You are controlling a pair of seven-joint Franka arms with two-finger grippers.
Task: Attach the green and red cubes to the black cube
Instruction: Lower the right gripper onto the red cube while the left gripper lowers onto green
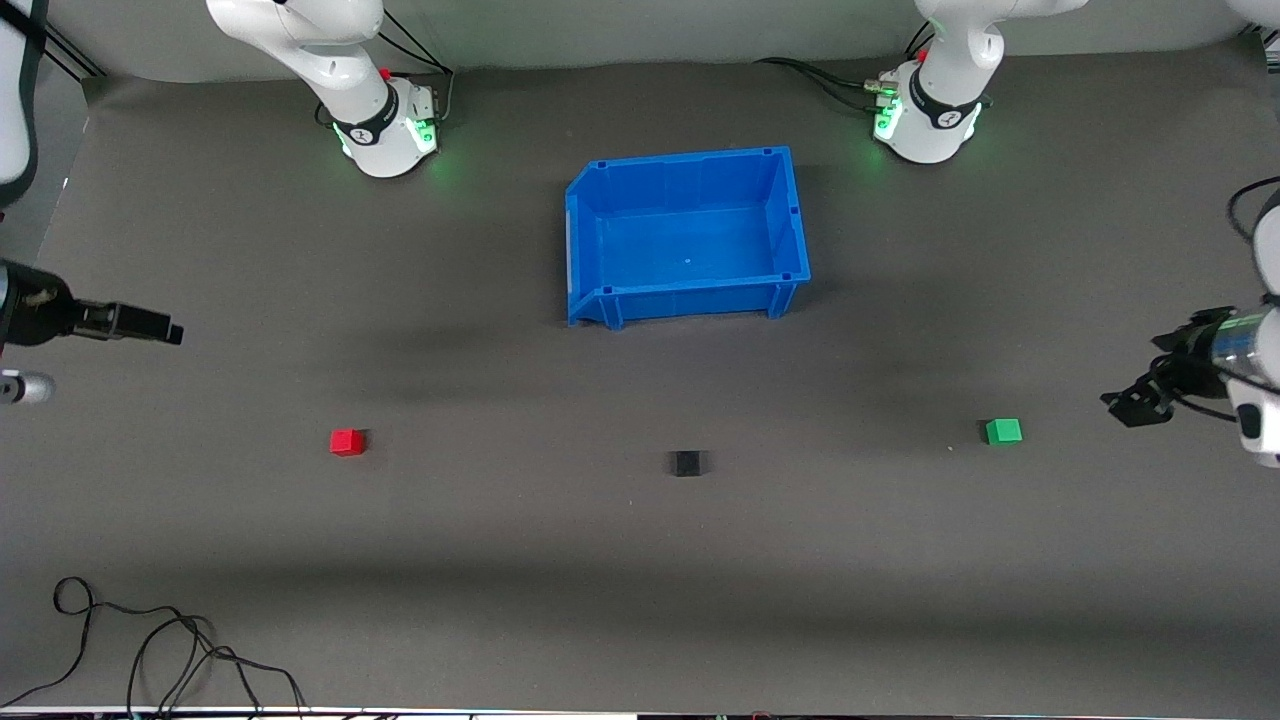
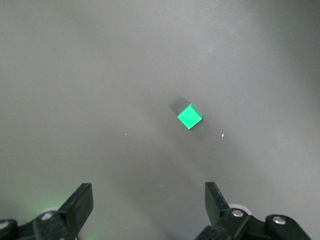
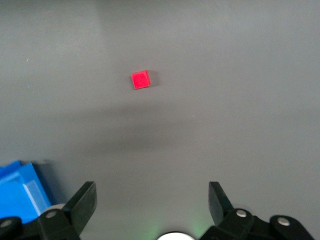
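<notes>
The red cube [image 1: 347, 442] lies on the mat toward the right arm's end, and shows in the right wrist view [image 3: 140, 79]. The green cube [image 1: 1003, 431] lies toward the left arm's end, and shows in the left wrist view [image 2: 189, 116]. The black cube [image 1: 686, 463] lies between them, slightly nearer the front camera. My left gripper [image 1: 1132, 405] [image 2: 148, 195] is open and empty over bare mat beside the green cube. My right gripper [image 1: 162, 329] [image 3: 152, 192] is open and empty over bare mat at its end of the table, apart from the red cube.
An empty blue bin [image 1: 600, 300] stands mid-table, farther from the front camera than the cubes; its corner shows in the right wrist view [image 3: 20, 187]. Loose black cables [image 1: 150, 650] lie at the near edge toward the right arm's end.
</notes>
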